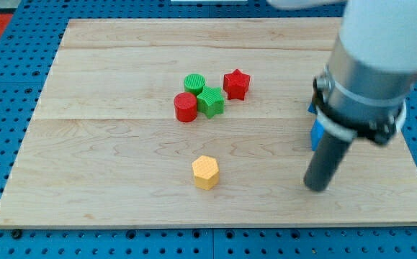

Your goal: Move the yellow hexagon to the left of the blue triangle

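The yellow hexagon lies on the wooden board below the centre. A blue block shows only as a sliver at the view's right, mostly hidden behind my arm; its shape cannot be made out. My tip rests on the board just below that blue block and well to the right of the yellow hexagon, about a quarter of the board's width away.
A cluster sits above the centre: a green cylinder, a green star-like block, a red cylinder and a red star. A blue pegboard surrounds the board.
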